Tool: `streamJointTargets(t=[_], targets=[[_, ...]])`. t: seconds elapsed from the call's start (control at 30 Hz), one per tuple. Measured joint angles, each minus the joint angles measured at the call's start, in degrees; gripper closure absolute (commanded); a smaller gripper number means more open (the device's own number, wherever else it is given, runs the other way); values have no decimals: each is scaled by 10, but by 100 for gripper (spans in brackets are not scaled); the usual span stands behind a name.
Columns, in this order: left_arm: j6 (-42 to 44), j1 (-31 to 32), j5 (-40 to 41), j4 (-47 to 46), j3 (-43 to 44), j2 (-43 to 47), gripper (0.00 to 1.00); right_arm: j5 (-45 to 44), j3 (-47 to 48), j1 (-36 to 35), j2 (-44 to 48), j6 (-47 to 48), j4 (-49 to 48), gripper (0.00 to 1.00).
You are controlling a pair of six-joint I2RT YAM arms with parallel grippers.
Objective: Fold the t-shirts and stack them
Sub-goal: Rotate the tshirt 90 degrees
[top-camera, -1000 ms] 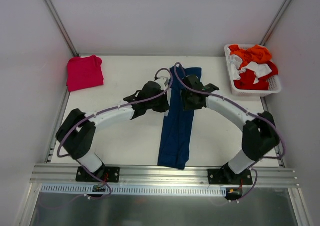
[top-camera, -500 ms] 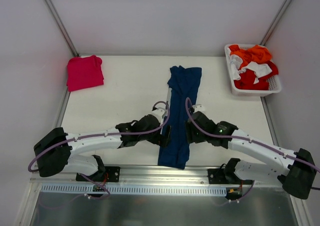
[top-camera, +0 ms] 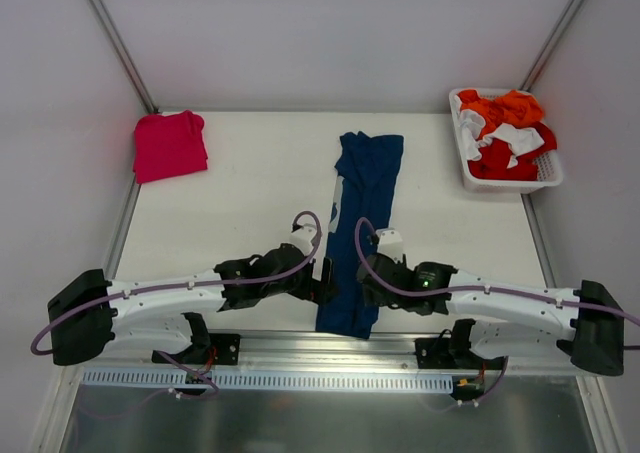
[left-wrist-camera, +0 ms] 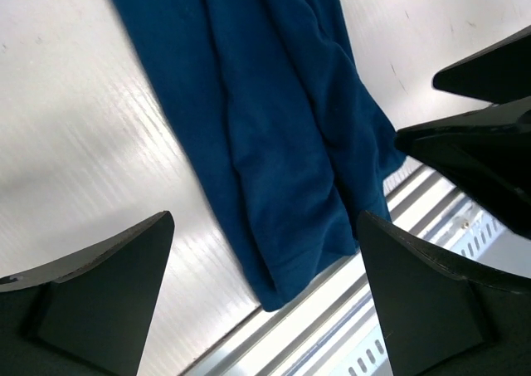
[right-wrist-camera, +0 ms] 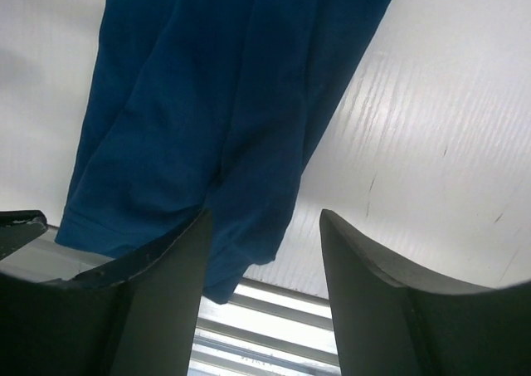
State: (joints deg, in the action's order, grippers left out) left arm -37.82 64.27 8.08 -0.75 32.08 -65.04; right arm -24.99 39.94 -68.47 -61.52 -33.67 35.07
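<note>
You see the navy t-shirt [top-camera: 362,203] as a long narrow strip at the middle of the table [top-camera: 250,193], its near end over the near edge. L gripper [top-camera: 325,273] and R gripper [top-camera: 365,273] sit on either side of that end, both w/ jaws apart, holding nothing. The pink-red t-shirt [top-camera: 170,145] lies folded at the far left corner.

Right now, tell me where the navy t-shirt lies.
Top view: the navy t-shirt lies in a long strip mid-table, its near end at the front edge between the left pincer and right pincer.
</note>
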Motion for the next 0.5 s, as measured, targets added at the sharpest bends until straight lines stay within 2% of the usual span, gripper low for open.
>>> streamJointTargets(t=[0.37, 0.5], targets=[[-23, 14, 0, -2, -19, 16, 6, -49, 29, -119, -84, -141, 86, 45], [-23, 14, 0, -2, -19, 17, 5, -59, 34, -146, -96, -181, 104, 50]])
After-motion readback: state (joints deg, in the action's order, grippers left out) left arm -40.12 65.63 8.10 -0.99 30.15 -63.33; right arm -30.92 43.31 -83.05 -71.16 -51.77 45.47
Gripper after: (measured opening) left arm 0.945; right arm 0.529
